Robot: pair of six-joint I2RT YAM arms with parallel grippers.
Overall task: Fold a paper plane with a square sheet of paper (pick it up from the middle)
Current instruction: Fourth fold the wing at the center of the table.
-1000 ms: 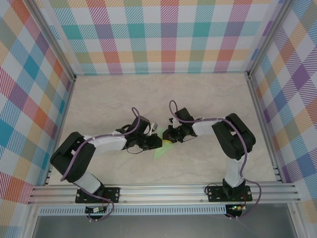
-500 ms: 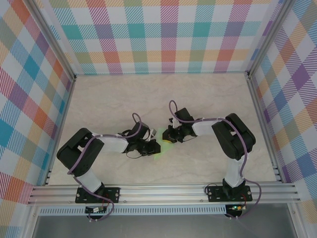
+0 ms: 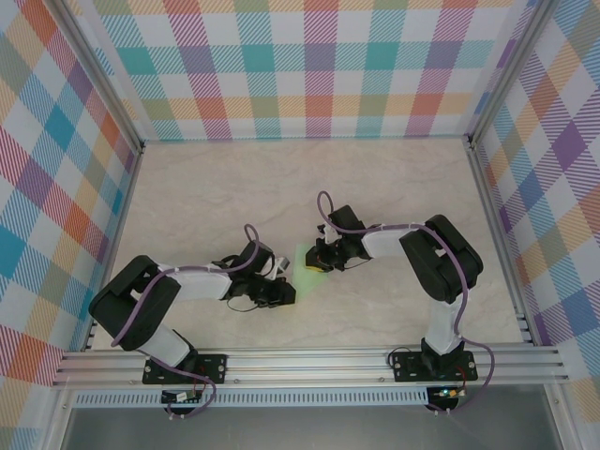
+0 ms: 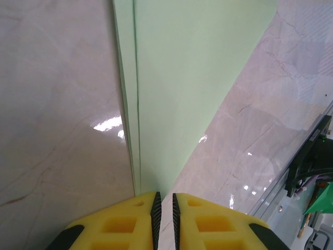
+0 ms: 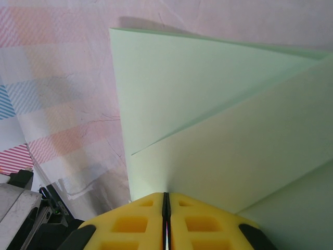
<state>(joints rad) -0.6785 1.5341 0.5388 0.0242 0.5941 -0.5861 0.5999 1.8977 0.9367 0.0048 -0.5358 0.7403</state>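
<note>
Pale-green paper (image 3: 304, 255) lies at the right fingers (image 3: 316, 268), left fingers (image 3: 285, 294) just beside.

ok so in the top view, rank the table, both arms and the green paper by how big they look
1. table
2. left arm and right arm, about alike, so unranked
3. green paper, just a sliver showing

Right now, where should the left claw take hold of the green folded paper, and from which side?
Probably the narrow end of the folded paper just ahead of the left claw, coming in low and straight on: it lies flat and tapers toward the claw, while the right claw pinches another edge.
</note>
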